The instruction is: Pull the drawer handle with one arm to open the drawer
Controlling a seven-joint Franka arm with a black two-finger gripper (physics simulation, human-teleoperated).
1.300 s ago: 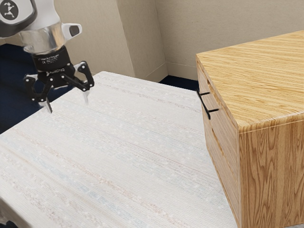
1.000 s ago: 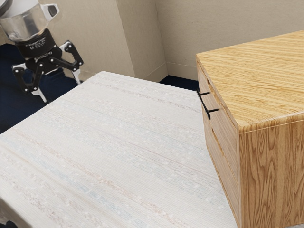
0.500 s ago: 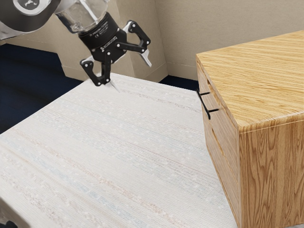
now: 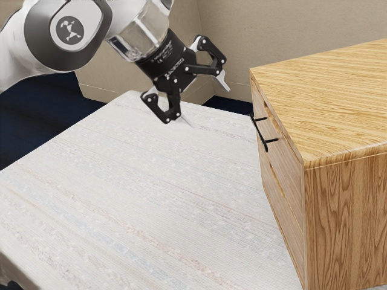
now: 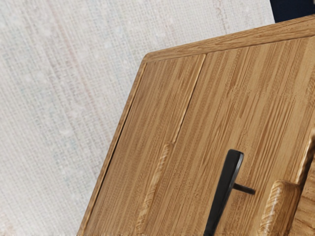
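- Arm (image 4: 66,30): white, jointed, entering from the exterior view's upper left above a dark blue floor (image 4: 36,121) and reaching toward the exterior view's right.
- Hand (image 4: 205,104): black, tilted, held in the air over the far edge of the surface. Its two fingers (image 4: 164,107) stand wide apart with nothing between them, and their tips point toward the cabinet.
- Surface (image 4: 121,193): a pale board with a faint streaked grain, running from the near left corner to the cabinet at its right edge.
- Gap: the hand is clear of the drawer handle, with a strip of the surface's far edge lying between the two.
- Drawer handle (image 4: 262,132): a thin black bar on two short posts, standing out from the upper part of the cabinet face that looks toward the arm, near that face's far edge.
- Drawer front (image 4: 275,145): oak-grained and flush with the rest of that face.
- Cabinet (image 4: 338,103): a light oak box standing on the surface along its right edge. Its flat top is higher than the hand's fingertips.
- Wrist view: the hand's camera looks at the cabinet's front (image 5: 197,123), where a straight seam divides two wooden panels. The black bar (image 5: 224,191) and one of its posts rise from one panel. The pale surface (image 5: 59,98) lies beside the cabinet's edge.
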